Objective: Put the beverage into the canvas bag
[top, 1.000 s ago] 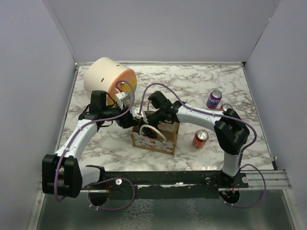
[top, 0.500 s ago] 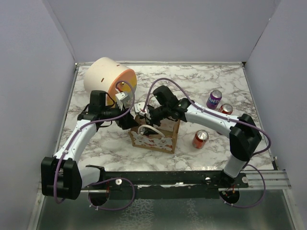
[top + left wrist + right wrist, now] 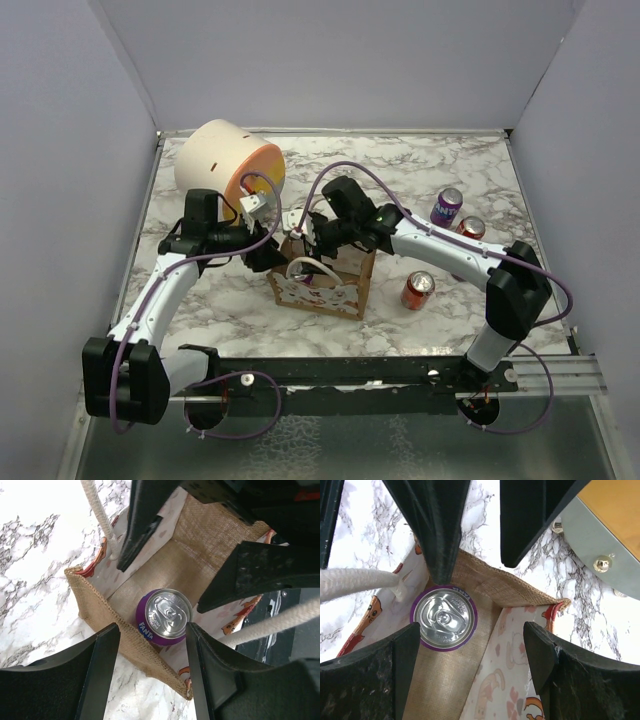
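The canvas bag stands open on the marble table, tan with a white printed band and cream handles. A purple Fanta can stands upright inside it on the bag floor, and it also shows in the right wrist view. My left gripper is open at the bag's left rim, and its jaws straddle the tan rim without touching the can. My right gripper is open and empty over the bag's far edge, above the mouth.
A large cream-and-orange cylinder lies at the back left, close behind the grippers. A purple can, an orange can and a red can stand to the right of the bag. Grey walls enclose the table.
The right gripper has moved up and toward the far edge of the bag, its arm stretching out. The left gripper has stayed at the bag's rim. The bag has stayed in place.
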`<state>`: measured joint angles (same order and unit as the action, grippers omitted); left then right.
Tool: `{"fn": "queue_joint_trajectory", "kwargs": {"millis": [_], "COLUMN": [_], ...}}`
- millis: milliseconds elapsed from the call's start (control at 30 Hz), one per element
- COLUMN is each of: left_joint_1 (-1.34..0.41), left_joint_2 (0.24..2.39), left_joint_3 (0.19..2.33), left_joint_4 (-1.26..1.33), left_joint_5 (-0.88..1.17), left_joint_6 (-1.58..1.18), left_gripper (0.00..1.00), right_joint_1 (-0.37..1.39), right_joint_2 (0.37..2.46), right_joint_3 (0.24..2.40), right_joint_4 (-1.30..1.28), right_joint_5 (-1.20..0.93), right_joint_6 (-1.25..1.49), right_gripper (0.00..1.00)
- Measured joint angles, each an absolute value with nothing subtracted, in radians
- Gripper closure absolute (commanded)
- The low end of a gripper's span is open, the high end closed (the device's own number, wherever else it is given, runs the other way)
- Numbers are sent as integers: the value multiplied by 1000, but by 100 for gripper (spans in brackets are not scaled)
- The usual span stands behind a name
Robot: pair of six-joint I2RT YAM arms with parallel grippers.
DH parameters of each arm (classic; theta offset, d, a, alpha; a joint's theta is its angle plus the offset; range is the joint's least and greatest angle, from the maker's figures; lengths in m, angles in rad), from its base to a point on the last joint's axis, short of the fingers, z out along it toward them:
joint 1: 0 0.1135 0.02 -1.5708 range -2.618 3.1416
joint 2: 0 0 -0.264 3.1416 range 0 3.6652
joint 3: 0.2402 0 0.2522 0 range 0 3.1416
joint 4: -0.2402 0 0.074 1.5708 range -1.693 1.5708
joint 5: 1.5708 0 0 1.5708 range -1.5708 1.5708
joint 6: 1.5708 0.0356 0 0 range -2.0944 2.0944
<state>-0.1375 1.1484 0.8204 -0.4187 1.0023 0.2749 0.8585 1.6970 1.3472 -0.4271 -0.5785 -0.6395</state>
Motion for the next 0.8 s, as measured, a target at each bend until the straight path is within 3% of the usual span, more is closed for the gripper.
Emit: {"fn": "queue_joint_trajectory", "kwargs": {"millis": [800], "left_joint_1": [-138], "left_joint_2": [1113], "left_joint_3": [816], "left_joint_4": [-614], "left_joint_5": [1193], "left_joint_6": [543], "left_gripper": [43], "right_joint_1": [858], "right_joint_2": [1722], "right_joint_3": [1358], "right_joint_4": [-432], "right_joint_5": [-508], "right_joint_6": [-601], "right_gripper": [19]}}
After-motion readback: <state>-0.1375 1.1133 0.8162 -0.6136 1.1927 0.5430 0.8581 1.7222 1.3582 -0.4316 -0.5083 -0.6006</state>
